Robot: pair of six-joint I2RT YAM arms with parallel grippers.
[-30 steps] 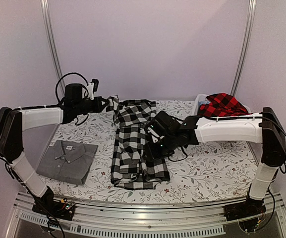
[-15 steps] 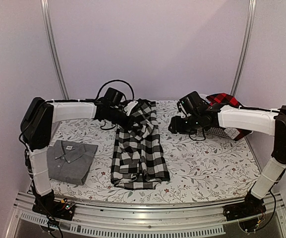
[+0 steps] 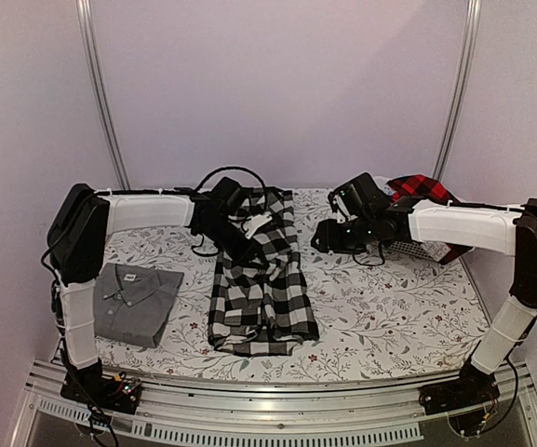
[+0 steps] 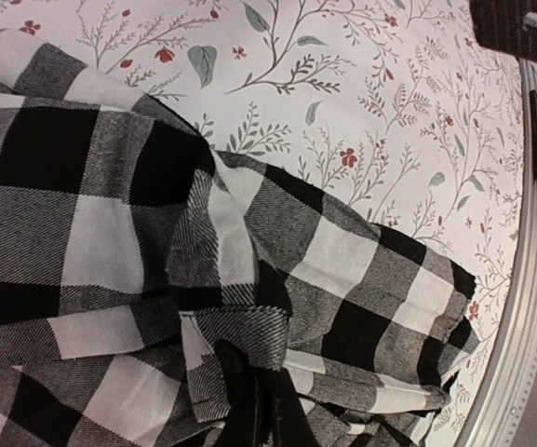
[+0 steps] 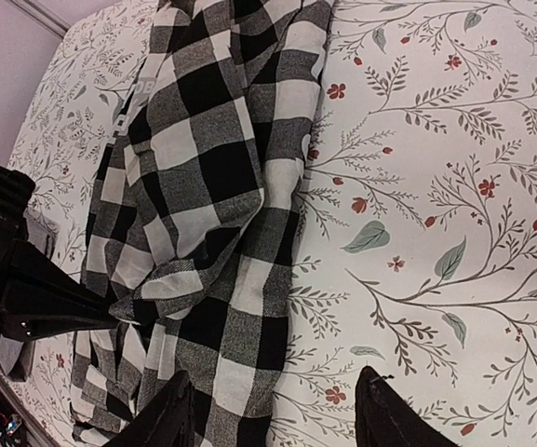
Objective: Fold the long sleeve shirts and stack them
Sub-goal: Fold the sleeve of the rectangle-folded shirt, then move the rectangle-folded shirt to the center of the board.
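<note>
The black-and-white check shirt (image 3: 261, 296) lies lengthwise at the table's middle, folded narrow. My left gripper (image 3: 252, 251) is shut on a fold of its far part and holds it over the shirt's middle. In the left wrist view the fingers (image 4: 249, 410) pinch bunched check cloth (image 4: 156, 233). My right gripper (image 3: 325, 239) hovers open and empty just right of the shirt. In its wrist view the gripper (image 5: 273, 419) spans the shirt's (image 5: 212, 168) right edge. The grey collared shirt (image 3: 133, 300) lies folded at the front left. The red-and-black check shirt (image 3: 419, 192) sits at the back right.
A white plastic basket (image 3: 415, 249) at the back right holds the red shirt, behind my right arm. A floral cloth (image 3: 389, 317) covers the table. The metal front rail (image 3: 277, 424) runs along the near edge. My left gripper shows in the right wrist view (image 5: 26, 298).
My left gripper has carried the shirt's sleeve from the back left towards the right and the near side, over the shirt. My right gripper left the shirt's middle, swung back right, then held still.
</note>
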